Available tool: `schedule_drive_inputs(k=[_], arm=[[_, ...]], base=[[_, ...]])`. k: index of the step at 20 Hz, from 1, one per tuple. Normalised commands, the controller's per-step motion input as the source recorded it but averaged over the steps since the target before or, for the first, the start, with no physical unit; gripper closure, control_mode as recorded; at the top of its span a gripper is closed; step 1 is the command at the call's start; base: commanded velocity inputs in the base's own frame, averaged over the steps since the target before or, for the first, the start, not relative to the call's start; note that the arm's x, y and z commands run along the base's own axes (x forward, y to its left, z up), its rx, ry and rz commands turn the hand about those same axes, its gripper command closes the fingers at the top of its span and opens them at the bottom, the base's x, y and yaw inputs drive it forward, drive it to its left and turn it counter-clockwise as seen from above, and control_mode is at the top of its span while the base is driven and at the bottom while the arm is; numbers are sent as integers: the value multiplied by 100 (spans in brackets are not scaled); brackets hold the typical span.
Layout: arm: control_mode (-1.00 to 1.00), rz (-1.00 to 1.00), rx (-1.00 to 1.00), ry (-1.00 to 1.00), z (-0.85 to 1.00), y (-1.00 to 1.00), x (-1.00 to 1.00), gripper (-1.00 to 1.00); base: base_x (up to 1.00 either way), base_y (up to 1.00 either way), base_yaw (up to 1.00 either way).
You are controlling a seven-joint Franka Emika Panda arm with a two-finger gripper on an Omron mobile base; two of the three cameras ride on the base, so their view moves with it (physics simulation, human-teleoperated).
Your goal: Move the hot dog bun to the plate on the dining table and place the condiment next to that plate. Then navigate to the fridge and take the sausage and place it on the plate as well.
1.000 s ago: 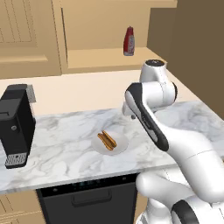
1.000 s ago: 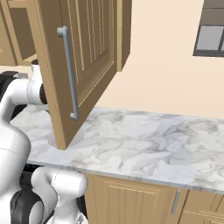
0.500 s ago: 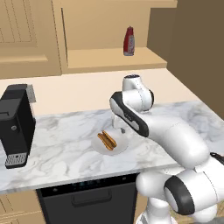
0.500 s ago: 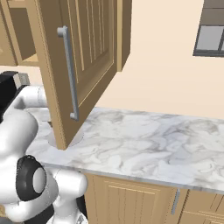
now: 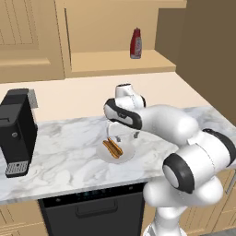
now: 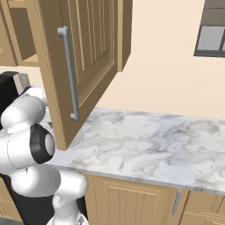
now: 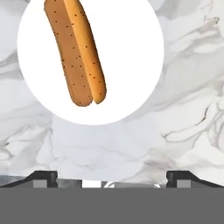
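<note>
My fingers stand wide apart with nothing between them, and my gripper (image 5: 122, 136) hangs just above the hot dog bun (image 5: 112, 148), which lies on a small white plate (image 5: 126, 155) on the marble counter (image 5: 60, 152), right of the black coffee machine (image 5: 16, 131).

The main risk from here is my aim. In the hand view the hot dog bun (image 7: 75, 50) sits toward the top left, while my two finger tips (image 7: 43, 178) rise at the bottom edge with bare marble between them. If I drop straight down I judge I would close on the white plate (image 7: 131, 65) or on the stone, not on the bun. The bun also lies at a slant to the line between my tips, so an uncorrected squeeze could catch it near one end and roll it off the plate, or crush the soft split.

The condiment (image 5: 135, 43) stands upright on the open cabinet shelf (image 5: 110, 62), far back and well apart from me, so I see no danger of knocking it now.

My arm reaches leftward from the base over the counter, elbow high, wrist bent so the hand points down at the plate. How much clearance remains under my tips I cannot tell from these angles. The open cabinet door (image 6: 83, 61) hangs to my right.
</note>
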Motion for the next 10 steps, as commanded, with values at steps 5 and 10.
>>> schedule_drive_inputs(k=[5, 10], arm=[[-100, 0, 0, -2, -30, 24, 10, -100], [-100, 1, 0, -2, -41, 18, 20, -100]], base=[[0, 0, 0], [0, 0, 0]])
